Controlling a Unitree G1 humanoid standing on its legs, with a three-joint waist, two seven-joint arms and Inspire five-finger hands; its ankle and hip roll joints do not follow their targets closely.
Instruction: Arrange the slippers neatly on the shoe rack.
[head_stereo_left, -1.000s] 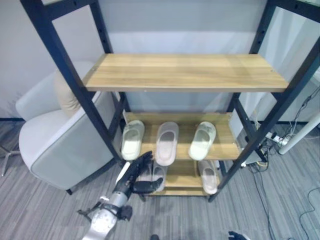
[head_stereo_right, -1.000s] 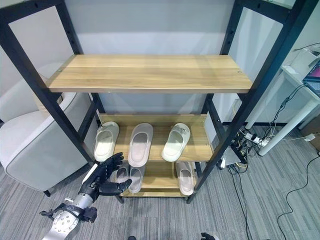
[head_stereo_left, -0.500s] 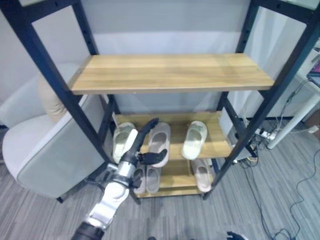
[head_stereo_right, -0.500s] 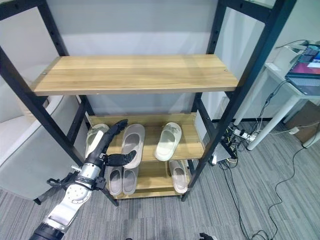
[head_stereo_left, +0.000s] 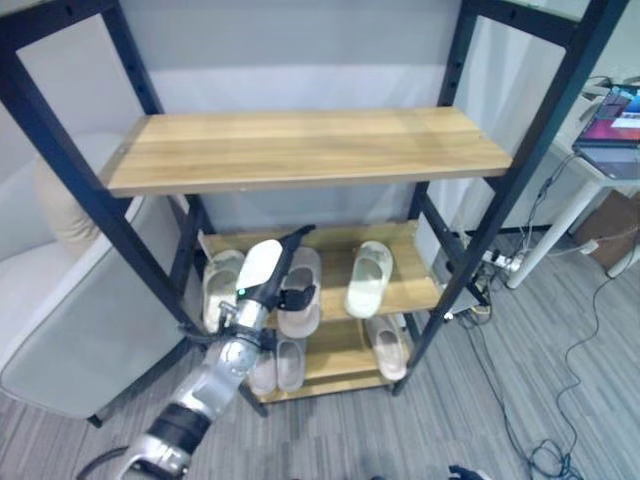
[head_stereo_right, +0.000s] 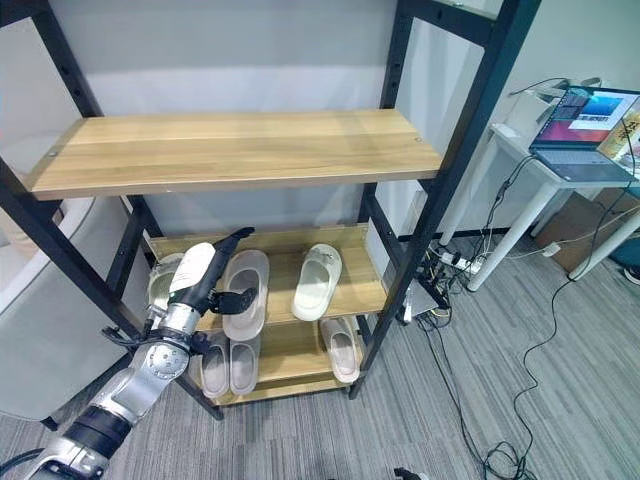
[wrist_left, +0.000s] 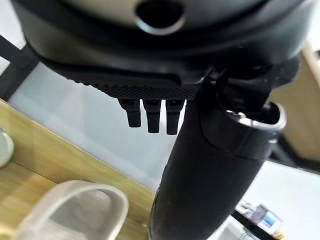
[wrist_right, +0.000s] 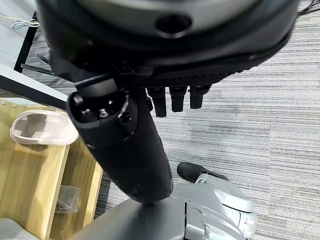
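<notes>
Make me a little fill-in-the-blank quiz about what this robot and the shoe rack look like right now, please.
1. The left hand reaches over the ____ shelf of the shoe rack, above a pale slipper.
2. The top shelf holds ____ slippers.
3. The middle shelf carries ____ slippers.
4. On the white desk to the right stands an open ____.

Missing words: middle; no; three; laptop

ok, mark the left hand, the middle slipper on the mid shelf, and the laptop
left hand (head_stereo_left: 262, 272), left eye view, on the pale back of the hand
middle slipper (head_stereo_right: 247, 296), right eye view, on its upper strap
laptop (head_stereo_right: 585, 107), right eye view, on the lit screen
</notes>
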